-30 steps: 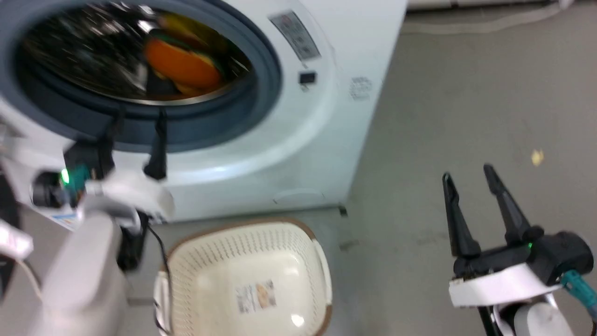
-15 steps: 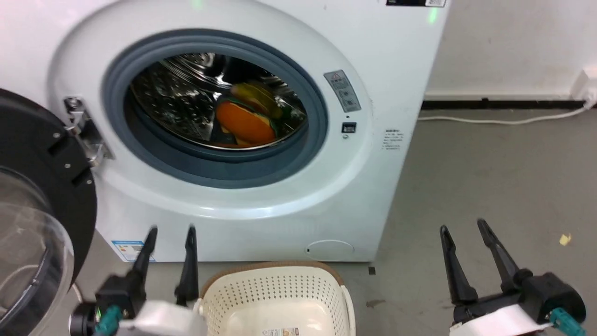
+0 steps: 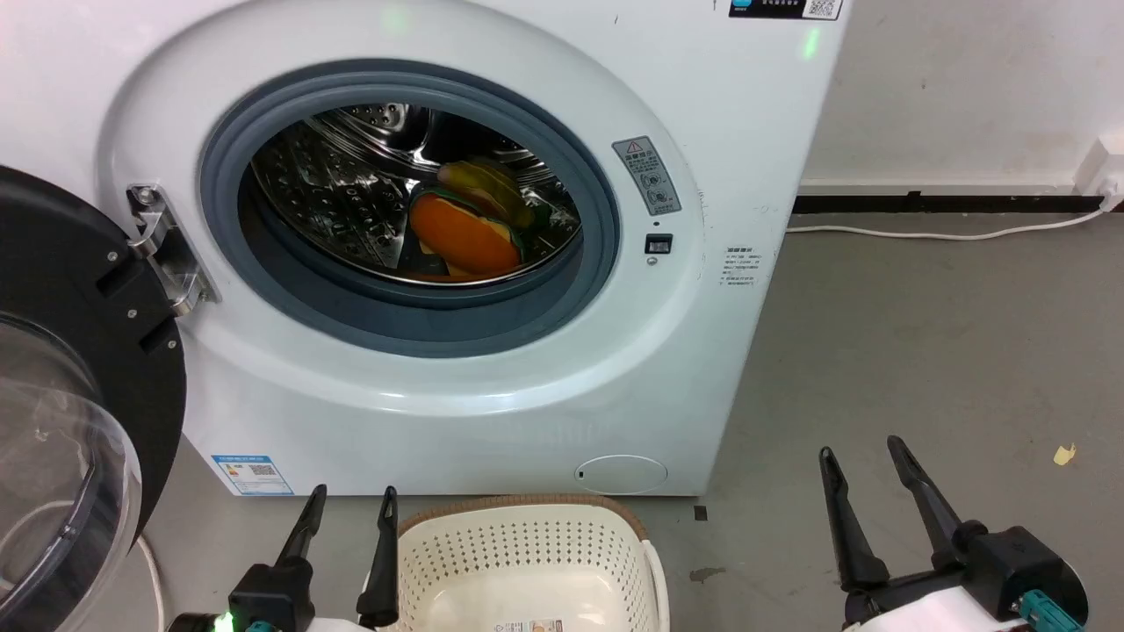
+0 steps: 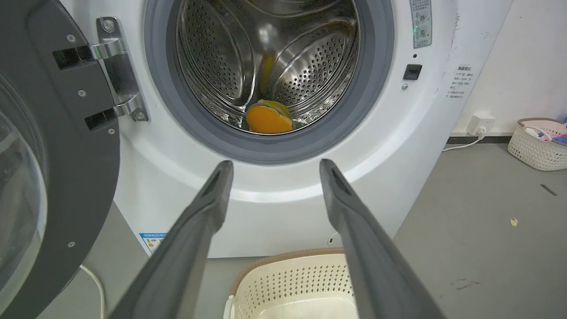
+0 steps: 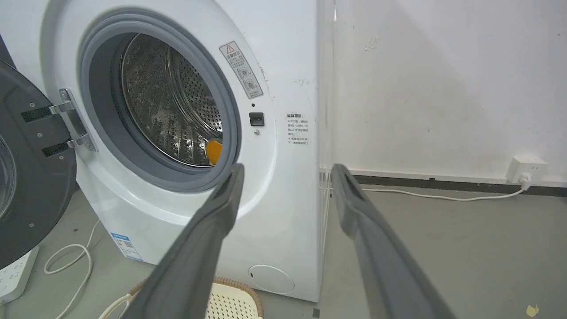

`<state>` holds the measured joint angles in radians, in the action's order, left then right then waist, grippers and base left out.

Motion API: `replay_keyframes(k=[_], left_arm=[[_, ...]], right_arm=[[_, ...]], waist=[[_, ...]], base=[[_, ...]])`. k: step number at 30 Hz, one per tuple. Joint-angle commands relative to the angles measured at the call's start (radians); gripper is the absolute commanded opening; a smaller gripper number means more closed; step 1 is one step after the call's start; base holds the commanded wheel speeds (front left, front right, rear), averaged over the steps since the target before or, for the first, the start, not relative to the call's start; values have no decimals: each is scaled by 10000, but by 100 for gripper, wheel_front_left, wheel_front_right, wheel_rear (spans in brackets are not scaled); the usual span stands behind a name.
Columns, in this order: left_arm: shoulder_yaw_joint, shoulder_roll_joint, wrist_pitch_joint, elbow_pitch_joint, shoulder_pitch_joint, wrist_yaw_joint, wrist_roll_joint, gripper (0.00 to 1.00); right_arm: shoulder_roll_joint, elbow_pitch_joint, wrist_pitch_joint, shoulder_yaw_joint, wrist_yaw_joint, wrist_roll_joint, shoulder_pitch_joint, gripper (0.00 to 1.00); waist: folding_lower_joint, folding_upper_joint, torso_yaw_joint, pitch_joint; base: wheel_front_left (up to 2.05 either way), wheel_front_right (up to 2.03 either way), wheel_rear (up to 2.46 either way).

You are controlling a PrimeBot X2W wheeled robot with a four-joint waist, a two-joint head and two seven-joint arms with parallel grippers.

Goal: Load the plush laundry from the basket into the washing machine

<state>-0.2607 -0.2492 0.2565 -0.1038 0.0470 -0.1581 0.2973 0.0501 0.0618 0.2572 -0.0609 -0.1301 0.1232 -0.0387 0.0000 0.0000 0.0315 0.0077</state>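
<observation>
Spread and holding nothing, the left jaws, fingers (image 3: 303,534) up, sit at the bottom of the head view just left of the basket (image 3: 518,544). The right jaws, fingers (image 3: 845,531) likewise parted and bare, stand well off to its right over the floor (image 3: 922,351). Against half a second ago, both pairs sit lower in the head view, the left more so, while the washer (image 3: 492,412) and basket have barely shifted. A second ago that view was blurred and pointed lower, with the left jaws up at the gasket (image 3: 421,329). The plush has kept its place: two toys lie in the drum (image 3: 334,184), one orange (image 3: 461,237) in front and one yellow (image 3: 483,184) behind and above it, touching. One washer, with its one door (image 3: 79,263) swung open to the left. One basket stands on the floor just before the washer, its bottom sticker (image 3: 531,626) showing; the left wrist view has a second basket (image 4: 531,155) far off by the wall, with some things in it. One white cable (image 3: 922,233) runs along the wall, and one yellow scrap (image 3: 1063,453) lies on the floor.
</observation>
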Motion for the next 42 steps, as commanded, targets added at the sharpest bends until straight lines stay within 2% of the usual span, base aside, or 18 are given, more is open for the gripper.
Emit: replay_keyframes(k=[1, 9, 10, 42], left_arm=[[58, 68, 52, 18, 43, 33, -96, 100], [203, 213, 53, 37, 26, 180, -318, 100], [187, 187, -1, 31, -1, 177, -247, 0], [755, 608, -625, 265, -115, 509, -876, 0]], right_arm=[[1, 58, 46, -9, -6, 49, -115, 100], [1, 111, 46, -28, -6, 89, -83, 100], [0, 78, -1, -23, 0, 28, 2, 0], [0, -89, -615, 130, -1, -274, 99, 0]], waist=[[0, 0, -18, -3], [0, 0, -48, 18], [0, 0, -50, 19], [0, 0, -115, -3]], base=[[0, 0, 0], [0, 0, 0], [0, 0, 0], [0, 0, 0]])
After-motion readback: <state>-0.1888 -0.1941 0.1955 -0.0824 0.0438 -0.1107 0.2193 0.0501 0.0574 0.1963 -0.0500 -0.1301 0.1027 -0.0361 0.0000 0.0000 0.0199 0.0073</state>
